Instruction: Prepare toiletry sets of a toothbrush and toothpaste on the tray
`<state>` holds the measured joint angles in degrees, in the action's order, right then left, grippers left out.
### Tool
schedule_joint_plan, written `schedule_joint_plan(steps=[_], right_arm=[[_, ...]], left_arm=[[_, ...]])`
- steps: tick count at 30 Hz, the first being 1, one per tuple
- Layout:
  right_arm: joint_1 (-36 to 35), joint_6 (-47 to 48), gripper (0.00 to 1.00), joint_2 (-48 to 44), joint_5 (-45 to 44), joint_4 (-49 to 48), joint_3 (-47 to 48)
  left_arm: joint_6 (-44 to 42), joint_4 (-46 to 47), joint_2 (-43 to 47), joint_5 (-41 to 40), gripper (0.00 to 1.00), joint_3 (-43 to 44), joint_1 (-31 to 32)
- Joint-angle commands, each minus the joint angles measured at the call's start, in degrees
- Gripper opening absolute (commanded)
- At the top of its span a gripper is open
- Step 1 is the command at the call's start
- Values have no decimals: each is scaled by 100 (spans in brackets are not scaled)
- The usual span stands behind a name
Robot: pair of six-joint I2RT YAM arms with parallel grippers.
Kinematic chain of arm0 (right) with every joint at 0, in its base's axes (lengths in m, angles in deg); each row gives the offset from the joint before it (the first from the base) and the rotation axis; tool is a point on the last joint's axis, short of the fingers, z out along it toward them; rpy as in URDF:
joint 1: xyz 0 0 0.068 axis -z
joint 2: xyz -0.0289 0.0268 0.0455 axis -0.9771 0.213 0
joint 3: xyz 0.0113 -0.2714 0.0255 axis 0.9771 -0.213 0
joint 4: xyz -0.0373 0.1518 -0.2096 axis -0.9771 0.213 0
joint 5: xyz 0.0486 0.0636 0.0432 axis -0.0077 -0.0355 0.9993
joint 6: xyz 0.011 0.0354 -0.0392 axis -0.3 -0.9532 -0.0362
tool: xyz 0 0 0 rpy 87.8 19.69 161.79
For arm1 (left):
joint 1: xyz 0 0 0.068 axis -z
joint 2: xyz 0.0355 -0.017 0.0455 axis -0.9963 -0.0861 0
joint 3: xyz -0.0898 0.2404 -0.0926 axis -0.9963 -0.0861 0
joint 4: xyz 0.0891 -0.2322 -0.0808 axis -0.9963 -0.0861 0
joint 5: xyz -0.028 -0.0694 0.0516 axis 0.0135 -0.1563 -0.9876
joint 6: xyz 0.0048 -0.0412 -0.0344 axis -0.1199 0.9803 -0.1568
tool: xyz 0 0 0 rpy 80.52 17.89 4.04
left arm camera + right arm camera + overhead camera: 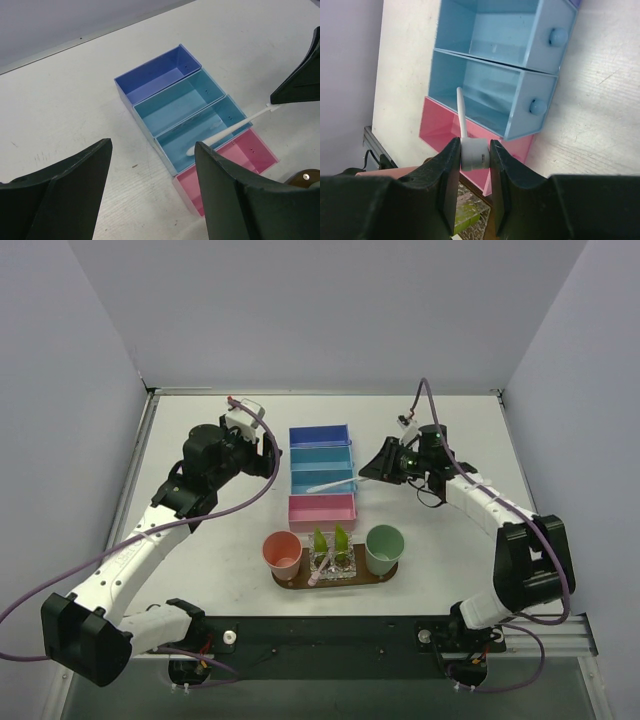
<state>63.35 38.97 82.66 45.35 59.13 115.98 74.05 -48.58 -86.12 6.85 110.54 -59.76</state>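
Observation:
The dark-brown tray (364,579) lies at the near middle of the table. On it a clear holder (333,562) carries two yellow-green toothpaste tubes (320,540) (341,537) and a pale pink toothbrush (321,568). My right gripper (366,472) is shut on the head end of the white toothbrush (332,484), which reaches out over a teal bin (322,478). The right wrist view shows the pads clamping that end (473,152). The left wrist view shows the brush (225,132) too. My left gripper (266,454) is open and empty, left of the bins.
A salmon cup (282,553) and a mint cup (384,548) stand on the tray's two ends. A row of bins runs back from the tray: pink (322,508), two teal, then blue (320,436). Grey walls enclose the table.

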Motion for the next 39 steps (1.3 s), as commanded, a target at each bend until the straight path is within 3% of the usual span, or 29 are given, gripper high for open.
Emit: schedule_joint_plan(steps=[1,14,30,39], right_arm=[[-41,555,0,-646,-203,471,432],[-112,1513,0,-1981,-942,1879,916],[-533,1857,0,-3766,-1470,3513,1522],[-701,1936,0,-4505,-802,4568,1979]], left_arm=[[-88,228,169,263,77,36,36],[-71,501,195,1309,77,-17,54],[-26,263,45,202,77,1,36],[-97,202,-104,-9,77,-8,28]])
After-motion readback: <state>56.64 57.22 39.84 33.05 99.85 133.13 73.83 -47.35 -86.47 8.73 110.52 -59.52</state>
